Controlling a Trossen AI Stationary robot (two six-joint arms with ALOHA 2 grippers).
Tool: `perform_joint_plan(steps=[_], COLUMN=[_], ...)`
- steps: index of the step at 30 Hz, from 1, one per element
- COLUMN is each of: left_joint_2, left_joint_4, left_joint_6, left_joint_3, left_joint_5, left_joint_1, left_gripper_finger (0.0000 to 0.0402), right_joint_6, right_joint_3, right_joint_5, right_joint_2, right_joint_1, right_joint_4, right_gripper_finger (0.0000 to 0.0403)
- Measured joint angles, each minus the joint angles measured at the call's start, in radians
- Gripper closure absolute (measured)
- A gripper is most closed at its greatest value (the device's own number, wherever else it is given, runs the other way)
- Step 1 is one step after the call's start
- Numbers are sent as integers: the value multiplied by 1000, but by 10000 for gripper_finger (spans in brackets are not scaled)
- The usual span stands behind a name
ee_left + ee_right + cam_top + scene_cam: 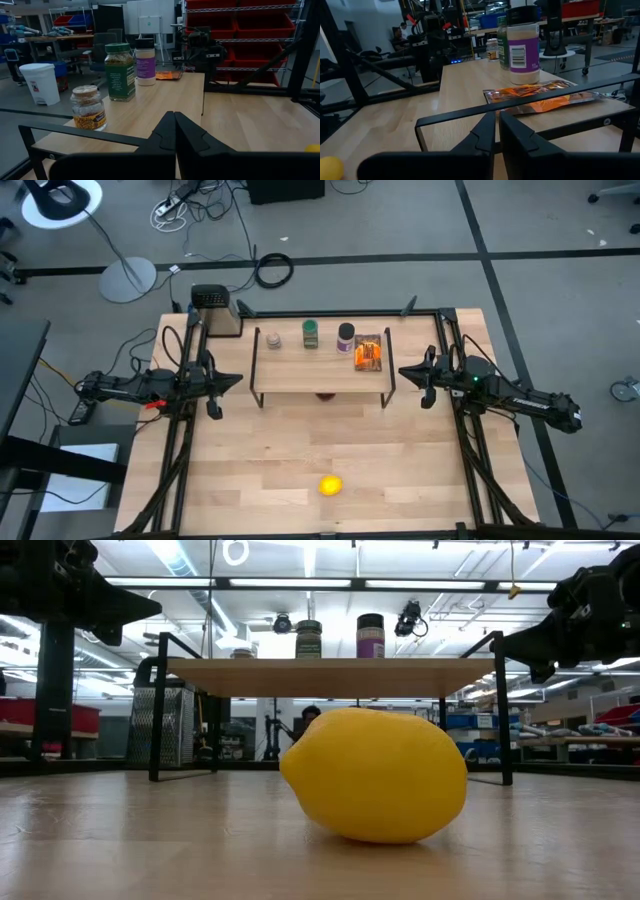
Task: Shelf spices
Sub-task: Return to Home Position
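The shelf [320, 378] stands at the far middle of the table [250, 460], and along its far edge, left to right, sit the beige jar [273, 339], the green jar [311, 333], the purple jar [346, 336] and the orange packet [368, 352], lying flat. My left gripper [236, 378] hangs just off the shelf's left end, fingers pressed together and empty, and my right gripper [403, 369] hangs off its right end, likewise closed on nothing. A lemon [330, 485] lies alone near the table's near edge.
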Motion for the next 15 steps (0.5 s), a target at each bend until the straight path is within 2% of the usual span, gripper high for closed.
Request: perform_joint_plan(steps=[15], left_joint_2=[0], left_joint_4=[0], left_joint_6=[0], left_joint_3=[0], left_joint_5=[0], left_joint_1=[0], left_gripper_finger=[400], right_joint_6=[0], right_joint_3=[0], right_joint_5=[0], right_joint_2=[0], right_joint_1=[0], right_joint_4=[0], right_gripper_finger=[376])
